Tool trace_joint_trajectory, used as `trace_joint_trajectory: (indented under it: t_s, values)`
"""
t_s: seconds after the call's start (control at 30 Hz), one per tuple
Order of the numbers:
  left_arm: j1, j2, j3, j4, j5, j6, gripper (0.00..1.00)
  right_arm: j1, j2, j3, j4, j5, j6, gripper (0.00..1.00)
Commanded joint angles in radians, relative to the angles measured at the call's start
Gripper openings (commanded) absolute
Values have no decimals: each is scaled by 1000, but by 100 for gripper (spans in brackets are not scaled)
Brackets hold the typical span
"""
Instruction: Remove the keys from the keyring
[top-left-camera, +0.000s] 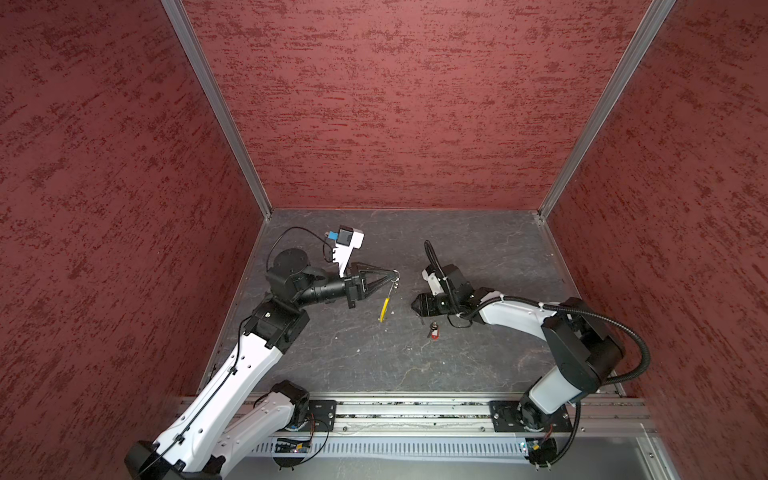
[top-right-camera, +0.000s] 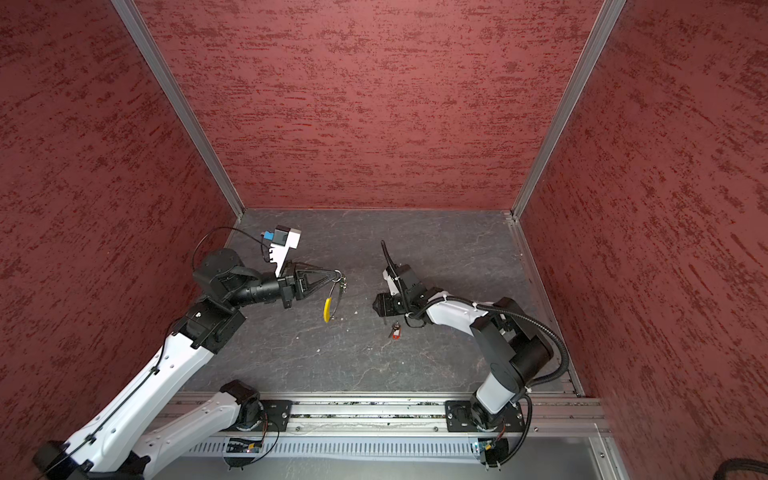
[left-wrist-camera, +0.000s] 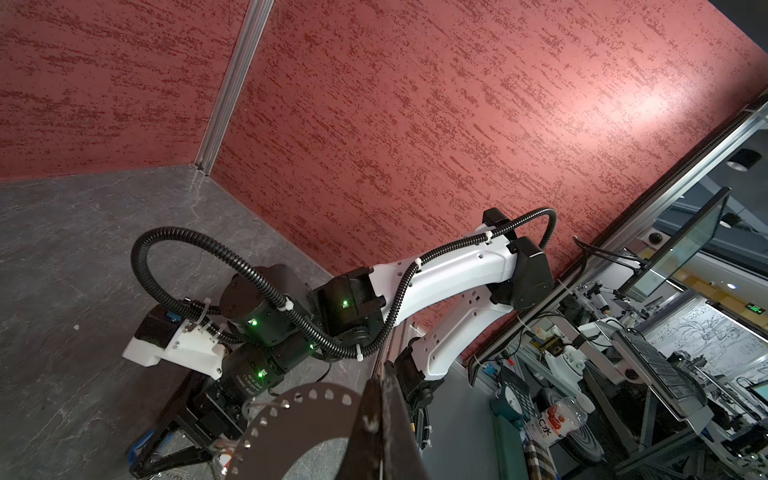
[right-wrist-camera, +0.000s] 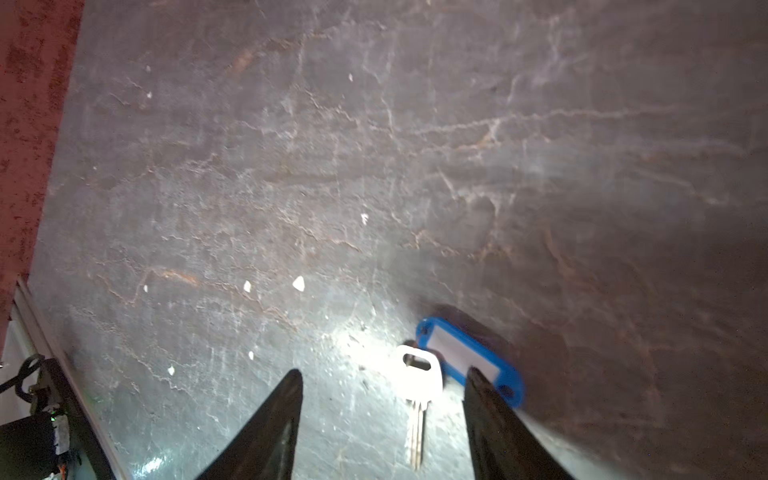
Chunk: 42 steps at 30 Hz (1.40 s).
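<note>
Starting at your right gripper (right-wrist-camera: 383, 370): its jaws stand apart, low over the table (right-wrist-camera: 374, 166), and they clamp nothing. The blue-tagged key (right-wrist-camera: 417, 384) lies flat on the surface between them, blade pointing back toward the wrist. Its blue tag (right-wrist-camera: 457, 353) sits just beside one finger, and I cannot tell whether that finger touches it.

In a top view, the red-tagged key (top-left-camera: 433, 332) rests on the table near the same gripper, at about five o'clock from it. At about ten o'clock, your left gripper (top-left-camera: 392, 274) is raised and clenched on the upper end of the keyring (top-left-camera: 394, 279), whose yellow section (top-left-camera: 384, 309) dangles toward six o'clock. No key shows on it, though its small silver parts are too fine to read.

Both keys look free, so the step in hand is a clean grasp of the blue-tagged key. Bring the right gripper down around the key with the jaws wide, so the finger by the tag does not drag it. Avoid swinging toward five o'clock, where the red-tagged key lies. Hold the left grip firm until the keyring is lowered.
</note>
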Motion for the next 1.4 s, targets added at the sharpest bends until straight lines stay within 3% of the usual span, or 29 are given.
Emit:
trace_joint_trajectory:
  t_s: [0.0,0.37,0.6,0.77,0.9,1.03,1.2,1.37]
  values:
    - [-6,-6,-5,34,-11,-4,0,-3,-60,46,34,19,-18,67]
    - [-9,4,19,2,-50,13,0,-6,-367,155,-10,26,-99,67]
    - [-12,41,72,-64,-157,39,0,-6,-510,207,-17,-27,-122,67]
    - [-14,90,118,-111,-276,41,0,6,-528,232,24,-200,-101,67]
    - [-16,105,124,-114,-373,35,0,48,-537,230,58,-247,-105,68]
    - [-18,120,127,-90,-388,20,0,129,-492,268,2,-210,-172,69]
    - [-18,127,135,-77,-378,6,0,172,-443,290,-61,-77,-238,67]
    - [-19,124,139,-85,-378,7,0,174,-399,301,-71,-88,-254,53]
